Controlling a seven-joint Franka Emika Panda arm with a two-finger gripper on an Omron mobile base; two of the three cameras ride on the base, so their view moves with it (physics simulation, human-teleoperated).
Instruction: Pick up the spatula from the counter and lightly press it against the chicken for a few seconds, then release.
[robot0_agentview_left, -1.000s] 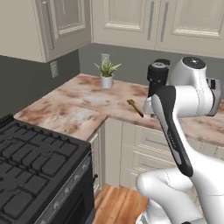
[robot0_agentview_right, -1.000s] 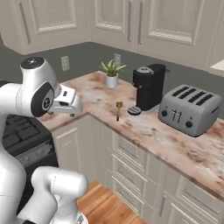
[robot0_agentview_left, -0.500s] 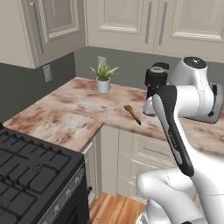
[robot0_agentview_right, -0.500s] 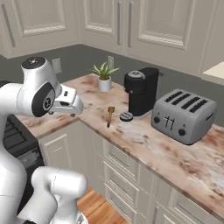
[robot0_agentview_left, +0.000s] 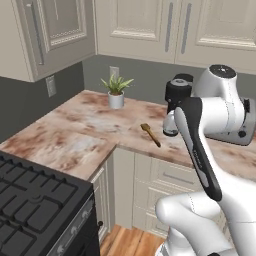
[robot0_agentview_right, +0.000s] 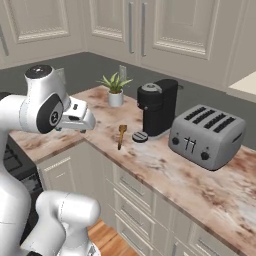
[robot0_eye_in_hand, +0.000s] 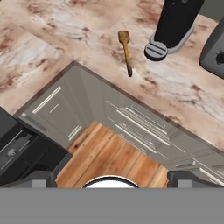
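Note:
A wooden spatula (robot0_agentview_left: 150, 134) (robot0_agentview_right: 121, 136) lies flat on the marble counter (robot0_agentview_left: 75, 135), near the inner corner and just left of the coffee machine. In the hand view the spatula (robot0_eye_in_hand: 126, 51) lies far ahead, blade away from me, and nothing touches it. My gripper (robot0_eye_in_hand: 112, 178) is open: its two dark fingertips (robot0_eye_in_hand: 37, 177) stand wide apart with nothing between them. The hand (robot0_agentview_right: 79, 117) hangs in front of the counter edge, above the cabinet fronts and the wooden floor, well short of the spatula.
A black coffee machine (robot0_agentview_right: 157, 107) (robot0_eye_in_hand: 177, 22) and a silver toaster (robot0_agentview_right: 207, 135) stand right of the spatula. A potted plant (robot0_agentview_left: 116, 90) stands by the back wall. The black stove (robot0_agentview_left: 35, 210) adjoins the counter on the left. Wall cabinets hang overhead.
Both base views have shifted as a whole, so the base has driven on; the counter things lie where they did. The arm keeps its pose and the gripper stays open.

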